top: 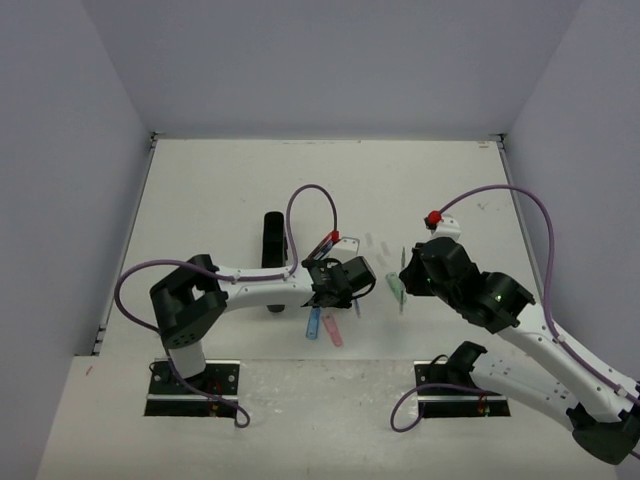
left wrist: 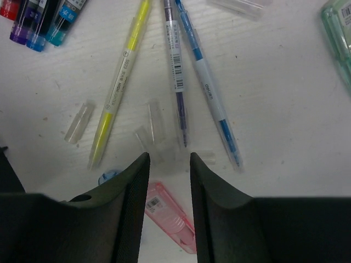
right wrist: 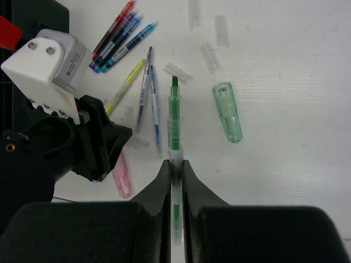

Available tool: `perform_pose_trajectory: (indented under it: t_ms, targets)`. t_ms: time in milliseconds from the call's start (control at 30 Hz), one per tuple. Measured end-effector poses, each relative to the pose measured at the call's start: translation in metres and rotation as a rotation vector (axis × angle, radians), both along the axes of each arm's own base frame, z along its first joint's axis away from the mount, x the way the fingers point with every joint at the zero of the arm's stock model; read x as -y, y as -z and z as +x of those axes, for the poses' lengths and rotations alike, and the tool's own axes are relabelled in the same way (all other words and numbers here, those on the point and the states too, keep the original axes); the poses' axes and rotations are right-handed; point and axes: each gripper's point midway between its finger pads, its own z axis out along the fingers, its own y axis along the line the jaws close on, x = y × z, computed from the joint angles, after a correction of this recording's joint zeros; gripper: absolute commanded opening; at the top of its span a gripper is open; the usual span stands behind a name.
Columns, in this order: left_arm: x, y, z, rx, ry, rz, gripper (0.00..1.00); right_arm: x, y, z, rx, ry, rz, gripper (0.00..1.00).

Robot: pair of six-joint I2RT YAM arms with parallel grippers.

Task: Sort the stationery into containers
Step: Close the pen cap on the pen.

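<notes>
Stationery lies scattered on the white table [top: 220, 190]. Your right jaws are closed on a green felt-tip pen with a clear barrel [right wrist: 174, 118], which sticks straight out ahead of them, tip forward. Just to the right of it, a short chunky translucent green piece [right wrist: 227, 112] lies flat on the table.

Your left jaws stand part open, with a narrow gap between them, low over the table. Through that gap you see a short chunky pink piece [left wrist: 171, 218] lying aslant beneath them. A short chunky blue piece [left wrist: 109, 176] peeps out beside one finger. You cannot tell whether the fingers touch either piece.

Ahead of the left jaws three thin pens fan out: a yellow-green highlighter pen [left wrist: 122, 76], a purple pen [left wrist: 177, 76] and a blue pen [left wrist: 211, 93]. The purple and blue pens lie close together at their far ends. Small clear plastic caps [left wrist: 156, 118] lie loose among the pens. Farther off, a tight bundle of red, purple and blue pens [right wrist: 116, 39] lies side by side.

The narrow black plastic organiser [top: 272, 232] stands on the table beyond the left arm [top: 250, 285], to the left of that bundle. From above you cannot tell what its compartments hold.
</notes>
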Motion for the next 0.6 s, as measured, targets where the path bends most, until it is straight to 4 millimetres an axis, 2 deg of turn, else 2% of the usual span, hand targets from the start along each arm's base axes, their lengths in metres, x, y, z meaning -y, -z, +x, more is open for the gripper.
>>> perform_pose_trajectory:
  t_ms: [300, 600]
  targets:
    - [-0.005, 0.009, 0.021, -0.003, 0.009, 0.016, 0.35, 0.002, 0.008, -0.002, -0.018, -0.002, -0.022, 0.00]
    - [0.000, 0.017, 0.031, -0.003, 0.041, 0.004, 0.24, 0.002, 0.016, -0.002, -0.040, -0.003, -0.042, 0.00]
